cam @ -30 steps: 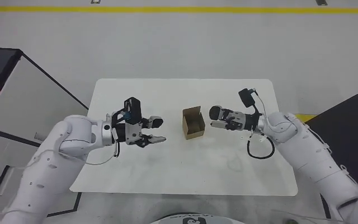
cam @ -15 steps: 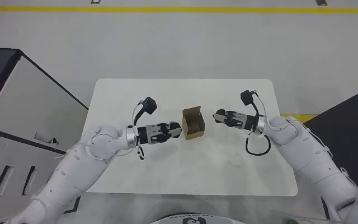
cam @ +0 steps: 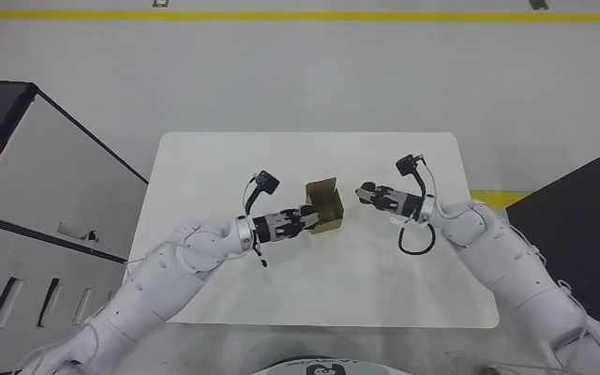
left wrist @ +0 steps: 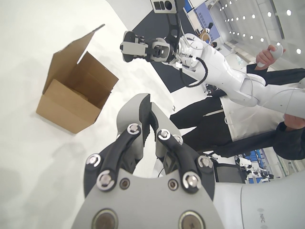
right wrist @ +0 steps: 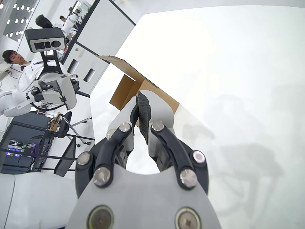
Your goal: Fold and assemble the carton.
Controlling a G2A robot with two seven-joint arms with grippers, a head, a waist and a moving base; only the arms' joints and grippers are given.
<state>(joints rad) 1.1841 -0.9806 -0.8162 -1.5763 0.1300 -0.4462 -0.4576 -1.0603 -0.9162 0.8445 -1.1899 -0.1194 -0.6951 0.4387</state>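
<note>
A small brown carton [cam: 324, 208] stands in the middle of the white table [cam: 394, 272], its top open and one flap upright. My left gripper [cam: 306, 219] is shut with nothing in it, its tips close beside the carton's left wall. In the left wrist view the carton [left wrist: 66, 113] sits to the left of the left gripper's tips. My right gripper [cam: 364, 194] is shut and empty, a little to the right of the carton. The right wrist view has the carton [right wrist: 124, 90] just beyond the right gripper [right wrist: 140, 101].
A white cabinet with a black frame [cam: 37, 159] stands off the table's left side. A black mat [cam: 562, 206] lies on the floor to the right. A yellow floor line [cam: 300, 15] runs beyond the table. Bare tabletop surrounds the carton.
My left gripper has closed its fingers and travelled right until its tips reached the carton's left side. The right gripper has shifted only slightly. The carton has stayed in place.
</note>
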